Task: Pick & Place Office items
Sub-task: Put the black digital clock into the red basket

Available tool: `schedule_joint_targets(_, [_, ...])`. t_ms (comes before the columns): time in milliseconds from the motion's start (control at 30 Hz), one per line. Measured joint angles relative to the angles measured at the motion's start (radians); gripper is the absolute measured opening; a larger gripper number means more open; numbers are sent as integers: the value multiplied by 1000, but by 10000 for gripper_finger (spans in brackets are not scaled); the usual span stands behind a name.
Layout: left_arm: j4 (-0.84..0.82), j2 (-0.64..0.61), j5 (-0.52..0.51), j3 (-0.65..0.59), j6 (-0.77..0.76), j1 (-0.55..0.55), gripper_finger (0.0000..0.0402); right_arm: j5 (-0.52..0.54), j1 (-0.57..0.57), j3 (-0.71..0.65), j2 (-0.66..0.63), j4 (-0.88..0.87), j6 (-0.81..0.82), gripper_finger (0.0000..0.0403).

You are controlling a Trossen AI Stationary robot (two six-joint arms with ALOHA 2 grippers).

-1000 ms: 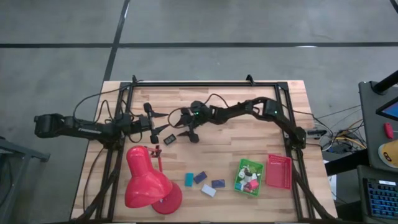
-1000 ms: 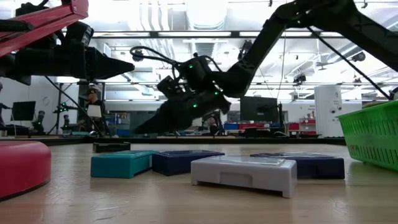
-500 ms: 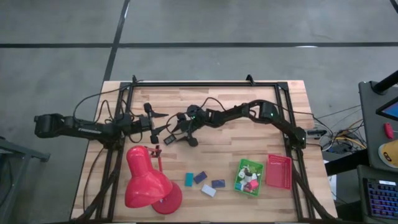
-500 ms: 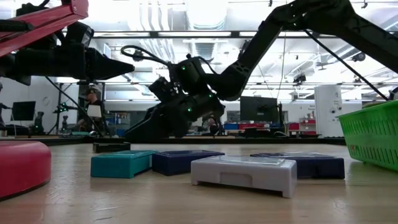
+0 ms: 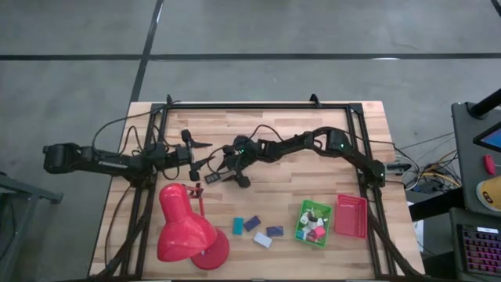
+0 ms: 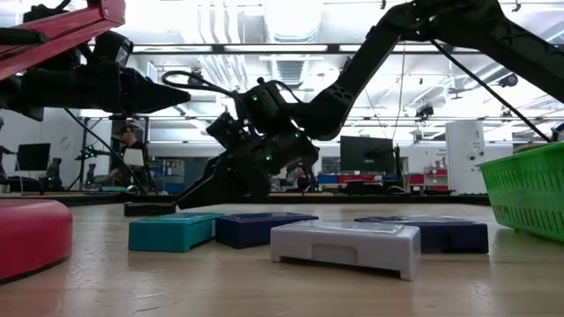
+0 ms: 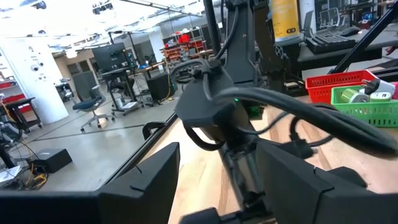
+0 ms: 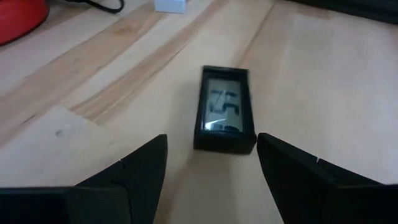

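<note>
A small black block with a grey display [image 8: 225, 118] lies flat on the wood, left of the table's middle [image 5: 212, 178]. My right gripper [image 8: 211, 142] is open and low over the table [image 5: 225, 173], with its fingers standing either side of the block's near end, apart from it. My left gripper [image 5: 196, 157] is open and hovers just left of it, above the table [image 6: 163, 92]. A teal block [image 5: 238, 226], two dark blue blocks [image 5: 251, 223] [image 5: 274, 232] and a white one [image 5: 262, 240] lie flat near the table's near edge.
A big red desk lamp [image 5: 188, 229] stands at the near left. A green tray [image 5: 314, 223] holding several small pieces and a red tray [image 5: 351, 215] sit at the near right. Cables trail over the table's middle. Bare wood lies between the black block and the row of blocks.
My right gripper has moved toward the table's near edge and dropped lower, closing in on the black display block. The block itself has shifted slightly toward the left and the near edge.
</note>
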Motion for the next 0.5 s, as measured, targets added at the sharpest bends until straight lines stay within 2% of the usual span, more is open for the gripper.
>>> schedule_joint_targets(367, [0,0,0,0,0,0,218,5,3,0,-1,24,-5,237])
schedule_joint_targets(500, [0,0,0,0,0,0,218,-41,7,0,-2,38,-3,237])
